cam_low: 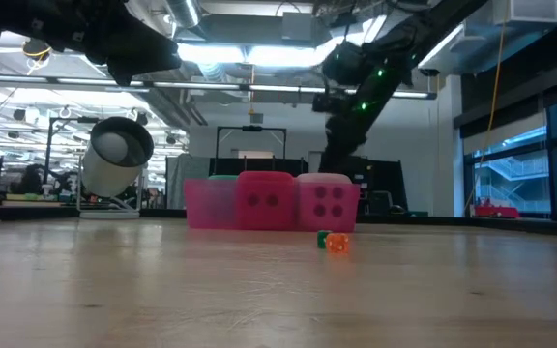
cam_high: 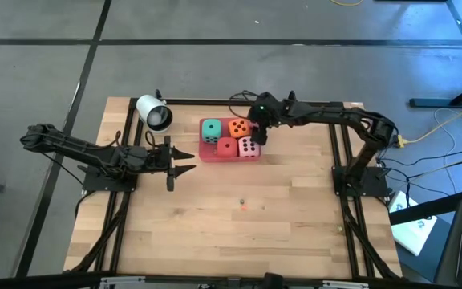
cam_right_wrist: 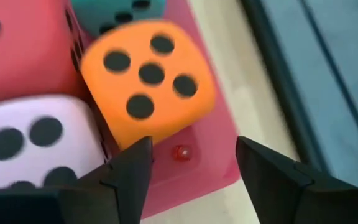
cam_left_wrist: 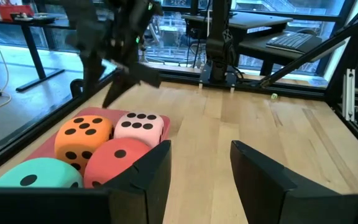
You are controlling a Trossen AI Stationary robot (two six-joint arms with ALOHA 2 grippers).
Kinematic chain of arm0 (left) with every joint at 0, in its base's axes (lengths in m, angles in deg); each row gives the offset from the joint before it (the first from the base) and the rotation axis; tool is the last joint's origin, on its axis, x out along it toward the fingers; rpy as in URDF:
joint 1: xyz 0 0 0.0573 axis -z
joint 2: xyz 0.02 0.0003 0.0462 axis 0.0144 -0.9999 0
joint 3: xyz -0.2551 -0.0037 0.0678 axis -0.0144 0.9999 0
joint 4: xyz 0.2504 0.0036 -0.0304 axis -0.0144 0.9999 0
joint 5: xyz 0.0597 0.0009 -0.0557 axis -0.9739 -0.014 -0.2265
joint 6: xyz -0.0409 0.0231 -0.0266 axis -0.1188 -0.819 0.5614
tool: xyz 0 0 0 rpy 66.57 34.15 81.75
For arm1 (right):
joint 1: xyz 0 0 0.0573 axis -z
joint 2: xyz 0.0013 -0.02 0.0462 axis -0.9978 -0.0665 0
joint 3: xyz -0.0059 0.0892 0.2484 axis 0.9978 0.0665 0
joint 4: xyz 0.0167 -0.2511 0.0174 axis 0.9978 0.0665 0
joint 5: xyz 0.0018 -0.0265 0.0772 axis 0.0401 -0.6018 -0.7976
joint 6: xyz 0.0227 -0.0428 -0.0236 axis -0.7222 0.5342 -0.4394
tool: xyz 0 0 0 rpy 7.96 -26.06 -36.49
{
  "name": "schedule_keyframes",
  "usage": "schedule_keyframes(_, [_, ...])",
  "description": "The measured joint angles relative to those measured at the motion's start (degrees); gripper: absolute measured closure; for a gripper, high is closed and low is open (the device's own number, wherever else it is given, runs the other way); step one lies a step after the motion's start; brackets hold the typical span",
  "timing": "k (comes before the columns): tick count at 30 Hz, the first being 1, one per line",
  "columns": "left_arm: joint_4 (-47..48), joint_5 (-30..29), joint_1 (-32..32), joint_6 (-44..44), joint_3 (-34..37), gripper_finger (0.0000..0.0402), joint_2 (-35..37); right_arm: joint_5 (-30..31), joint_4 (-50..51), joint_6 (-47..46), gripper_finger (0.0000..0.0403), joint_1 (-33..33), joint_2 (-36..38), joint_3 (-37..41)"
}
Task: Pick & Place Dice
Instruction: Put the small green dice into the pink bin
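The right pincer (cam_right_wrist: 191, 168) hangs spread and empty just above the orange die (cam_right_wrist: 146, 81) in the pink tray (cam_right_wrist: 213, 158); the left pincer (cam_left_wrist: 197, 168), part-spread and empty, waits beside the tray.

Four soft cubes with dark pips sit packed two by two on the high view, at about 12 o'clock of the table's middle, each close to its neighbours. The teal die (cam_high: 211, 129) takes the 10 o'clock corner of the group, one pip up. The orange die (cam_high: 238, 127) sits at 2 o'clock, five pips up in the right wrist view, turned slightly askew. The red die (cam_high: 227, 148) holds the 8 o'clock corner, a single pip on top. The pink die (cam_high: 249, 148), pale, lies at 4 o'clock, with six pips on top in the left wrist view. All rest flat, none stacked.
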Motion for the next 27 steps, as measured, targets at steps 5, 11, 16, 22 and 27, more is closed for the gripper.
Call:
schedule_keyframes(5, [0.23, -0.03, 0.00, -0.02, 0.00, 0.0242, 0.00, 0.67, 0.86, -1.25, 0.0191, -0.40, 5.12, -0.24])
schedule_keyframes(11, [0.42, 0.08, 0.00, -0.02, 0.00, 0.0242, 0.00, -0.37, 5.20, -3.92, 0.0242, -2.21, 10.61, -0.24])
schedule_keyframes(16, [0.42, 0.94, 0.07, 0.04, 0.00, 0.0242, 0.00, -6.19, 7.36, -7.40, 0.0304, -5.09, 14.84, -0.24])
schedule_keyframes(22, [0.42, 3.76, 0.07, 1.66, 0.00, 0.0244, 0.00, -15.42, 11.83, -11.23, 0.0337, -11.13, 20.30, -0.22])
schedule_keyframes(27, [0.39, 5.15, 0.07, 2.53, 0.00, 0.0244, 0.00, -15.32, 15.86, -15.41, 0.0332, -17.64, 23.32, 1.31])
